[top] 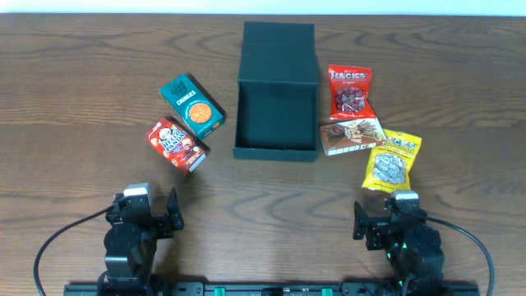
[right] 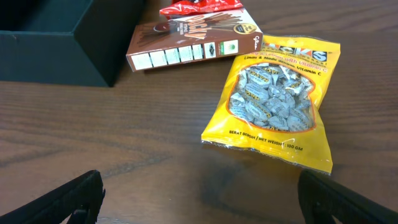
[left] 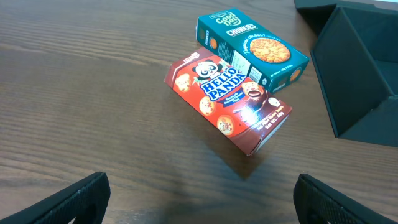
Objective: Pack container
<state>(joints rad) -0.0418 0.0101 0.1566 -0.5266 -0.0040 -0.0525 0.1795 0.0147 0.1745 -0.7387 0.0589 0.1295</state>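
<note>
Left claw (left: 199, 190), right claw (right: 199, 186) both spread apart, bare wood (top: 271, 197) ahead, open container (top: 275, 153) mid-table, snack packs (top: 176, 145) flanking its edges.

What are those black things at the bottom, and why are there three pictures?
They are two robot arms. Each ends in a two-finger hand: the left hand and the right hand, both open and holding nothing. One picture looks down from above; the other two come from cameras on the wrists. On the brown wooden table sit an open, empty dark teal-green square box, a red Hello Panda carton, a teal Chunkies carton, a red Hacks bag, a brown stick-biscuit carton and a yellow Hacks bag.
</note>
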